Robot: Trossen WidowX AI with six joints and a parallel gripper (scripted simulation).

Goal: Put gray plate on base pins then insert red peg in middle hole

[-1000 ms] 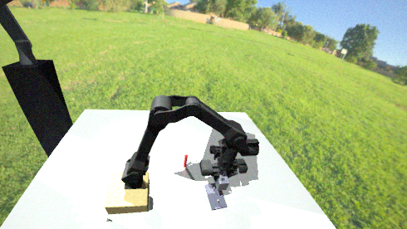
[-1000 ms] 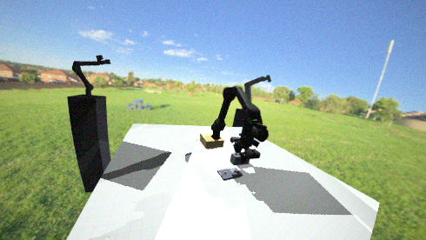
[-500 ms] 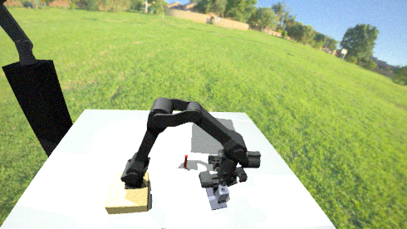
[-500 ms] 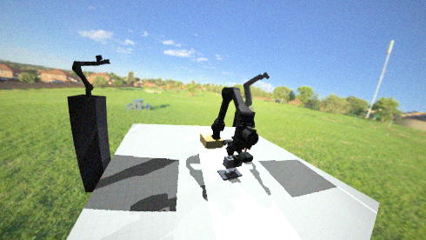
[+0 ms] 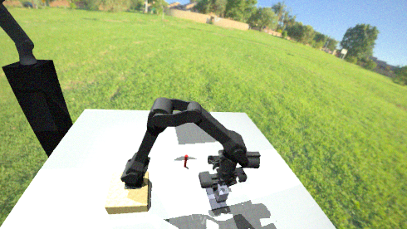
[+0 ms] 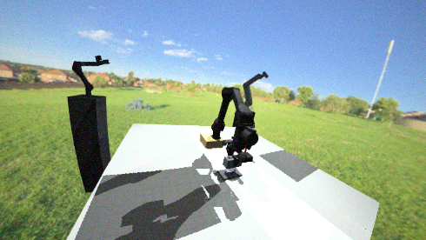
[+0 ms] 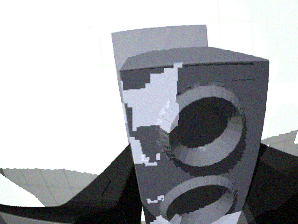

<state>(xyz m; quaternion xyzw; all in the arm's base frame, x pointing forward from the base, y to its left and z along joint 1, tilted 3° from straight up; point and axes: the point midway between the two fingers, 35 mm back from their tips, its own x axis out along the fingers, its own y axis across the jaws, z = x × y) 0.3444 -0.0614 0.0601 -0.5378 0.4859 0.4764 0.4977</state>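
Note:
The gray plate [image 5: 223, 194] [image 6: 229, 163] [image 7: 250, 75] is a block with round holes; two show in the wrist view, the lower one cut by the frame edge. My gripper [image 5: 223, 182] [image 6: 236, 157] [image 7: 179, 141] is shut on it. The plate is just above the flat gray base [image 5: 218, 205] [image 6: 230, 176] [image 7: 160, 39] and hides part of it. The base's pins are hidden, and whether the plate touches them cannot be told. The red peg [image 5: 185, 161] stands on the table left of the gripper in the top view; in the exterior view it is mostly hidden behind the gripper.
The arm's tan mounting block [image 5: 126, 199] [image 6: 209, 141] sits on the white table [image 5: 66, 178] [image 6: 278, 209], left of the base in the top view. Dark arm shadows lie around the base. A black pedestal [image 5: 39, 104] [image 6: 89, 143] with another arm stands off the table to the left.

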